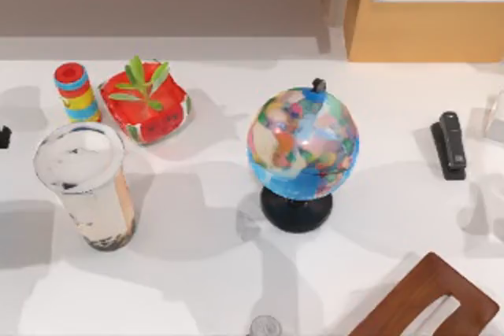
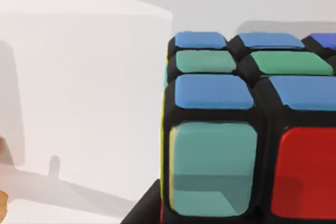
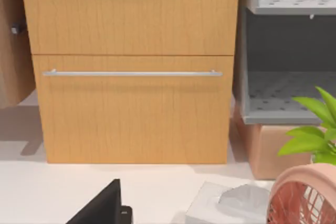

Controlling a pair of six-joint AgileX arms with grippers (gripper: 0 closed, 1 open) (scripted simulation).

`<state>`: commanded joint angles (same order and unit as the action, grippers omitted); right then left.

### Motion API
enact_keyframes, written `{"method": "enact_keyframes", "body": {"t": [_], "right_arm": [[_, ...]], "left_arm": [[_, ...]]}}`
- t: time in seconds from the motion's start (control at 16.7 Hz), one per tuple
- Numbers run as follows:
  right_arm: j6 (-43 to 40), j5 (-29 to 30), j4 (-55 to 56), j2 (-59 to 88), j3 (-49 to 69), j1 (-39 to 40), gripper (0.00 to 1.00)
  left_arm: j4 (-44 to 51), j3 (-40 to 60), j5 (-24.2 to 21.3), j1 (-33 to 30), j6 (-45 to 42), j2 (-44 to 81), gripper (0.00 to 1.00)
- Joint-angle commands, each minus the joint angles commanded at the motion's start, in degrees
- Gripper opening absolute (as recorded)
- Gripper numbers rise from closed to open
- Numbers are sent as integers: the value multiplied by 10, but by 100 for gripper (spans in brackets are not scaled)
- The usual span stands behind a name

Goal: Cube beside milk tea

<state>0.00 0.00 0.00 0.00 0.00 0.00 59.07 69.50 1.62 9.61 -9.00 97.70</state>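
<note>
The milk tea (image 1: 85,186) is a tall clear cup of beige drink with dark pearls at its bottom and a white film top, standing at the table's left. The cube (image 2: 247,129) appears very close in the left wrist view, with blue, green, teal and red squares between black grid lines and a thin yellow edge on one side. It is held in my left gripper above the white table surface. A dark part of my left gripper (image 2: 144,211) sits right against the cube's lower corner.
Behind the cup stand a red-blue-yellow striped cylinder (image 1: 75,92) and a red watermelon-patterned plant pot (image 1: 148,104). A globe (image 1: 302,155) on a black base takes the middle. A black stapler (image 1: 449,145) lies at the right, and a wooden chair back (image 1: 429,300) at the front right.
</note>
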Motion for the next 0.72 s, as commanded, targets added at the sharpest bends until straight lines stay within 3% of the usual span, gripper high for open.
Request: {"method": "enact_keyframes", "body": {"t": [0.72], "right_arm": [[0, 0, 0, 0, 0, 0, 100]], "left_arm": [[-28, -19, -3, -7, -1, 5, 0]]}}
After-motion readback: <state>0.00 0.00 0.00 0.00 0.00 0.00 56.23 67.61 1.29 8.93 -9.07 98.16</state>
